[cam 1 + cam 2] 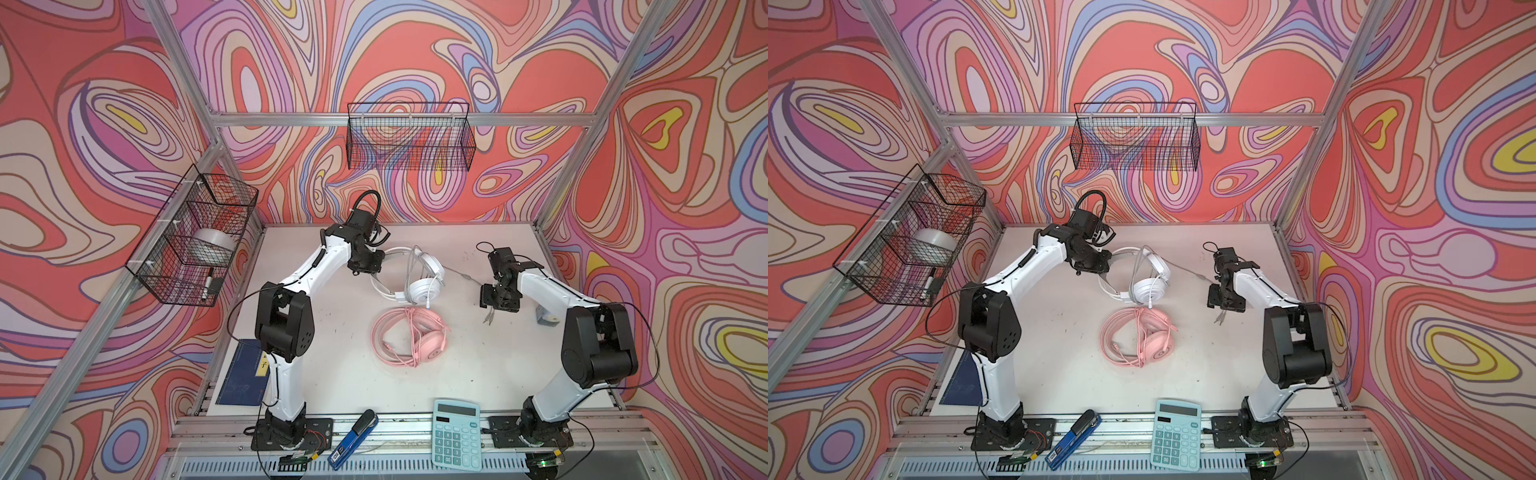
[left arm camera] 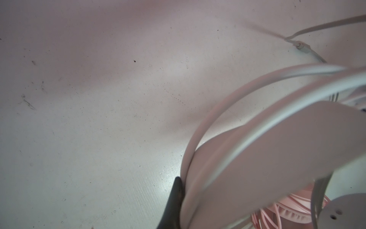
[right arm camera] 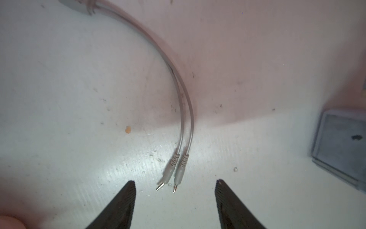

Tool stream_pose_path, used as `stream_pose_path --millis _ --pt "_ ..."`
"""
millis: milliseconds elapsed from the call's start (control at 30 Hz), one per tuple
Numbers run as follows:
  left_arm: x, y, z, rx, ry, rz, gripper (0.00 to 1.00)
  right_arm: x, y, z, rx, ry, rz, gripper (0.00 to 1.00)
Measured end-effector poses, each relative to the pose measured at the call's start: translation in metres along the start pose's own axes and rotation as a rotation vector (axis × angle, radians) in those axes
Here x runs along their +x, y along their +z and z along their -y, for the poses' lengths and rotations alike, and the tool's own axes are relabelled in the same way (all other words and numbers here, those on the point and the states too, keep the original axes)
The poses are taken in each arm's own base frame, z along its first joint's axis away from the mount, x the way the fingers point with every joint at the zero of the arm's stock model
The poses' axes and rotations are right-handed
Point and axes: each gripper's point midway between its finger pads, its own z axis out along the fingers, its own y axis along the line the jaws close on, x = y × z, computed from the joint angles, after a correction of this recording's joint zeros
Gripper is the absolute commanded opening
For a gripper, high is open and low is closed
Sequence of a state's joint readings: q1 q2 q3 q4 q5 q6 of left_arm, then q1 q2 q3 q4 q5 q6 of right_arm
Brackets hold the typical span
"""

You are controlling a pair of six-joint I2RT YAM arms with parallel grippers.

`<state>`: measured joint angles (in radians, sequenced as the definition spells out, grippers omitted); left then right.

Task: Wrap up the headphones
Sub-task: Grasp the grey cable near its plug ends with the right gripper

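Black wire basket (image 1: 174, 282): whitish roll (image 1: 214, 245), marker (image 1: 208, 284) inside
Left pincer (image 1: 381, 259): clenched on white headset (image 1: 424, 286) band
Right pincer (image 3: 175, 182): released above grey cord plugs (image 3: 176, 170)

Front edge of worktop (image 1: 332, 370): teal calculator (image 1: 456, 434), blue stapler (image 1: 353, 438). Left edge: dark blue book (image 1: 245, 374). Left wire basket (image 1: 166, 286): clear tape roll (image 1: 214, 245) and, apparently, a marker (image 1: 208, 284). Rear wire basket (image 1: 409, 143): wall-mounted.
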<state>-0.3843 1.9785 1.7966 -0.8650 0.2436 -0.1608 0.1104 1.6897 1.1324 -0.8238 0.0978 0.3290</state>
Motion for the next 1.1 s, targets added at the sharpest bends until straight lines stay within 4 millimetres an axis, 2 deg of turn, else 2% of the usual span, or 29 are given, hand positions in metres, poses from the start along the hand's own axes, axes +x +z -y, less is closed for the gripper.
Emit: stream_pose_path --millis 200,300,467,733,867,933,1100 --pt "0.002 0.002 -0.001 -0.001 -0.001 -0.004 0.00 0.014 0.024 0.003 0.025 0.067 -0.063 0.60" --pt "0.004 0.003 -0.001 -0.002 -0.002 -0.009 0.00 0.021 0.034 0.006 0.028 0.097 -0.089 0.54" --pt "0.007 0.006 -0.002 -0.003 -0.004 -0.018 0.00 0.014 0.038 0.005 0.002 0.130 -0.078 0.39" --pt "0.007 0.009 -0.003 -0.001 -0.015 -0.015 0.00 0.009 0.040 0.003 -0.026 0.145 -0.066 0.23" --pt "0.006 0.009 -0.003 0.002 -0.047 -0.010 0.00 0.006 0.040 0.002 -0.034 0.135 -0.054 0.11" --pt "0.004 0.009 -0.002 0.005 -0.068 -0.001 0.00 0.005 0.039 0.002 -0.040 0.128 -0.053 0.01" --pt "-0.003 0.008 -0.002 0.024 -0.143 0.023 0.00 0.005 0.038 0.001 -0.051 0.080 -0.054 0.00"
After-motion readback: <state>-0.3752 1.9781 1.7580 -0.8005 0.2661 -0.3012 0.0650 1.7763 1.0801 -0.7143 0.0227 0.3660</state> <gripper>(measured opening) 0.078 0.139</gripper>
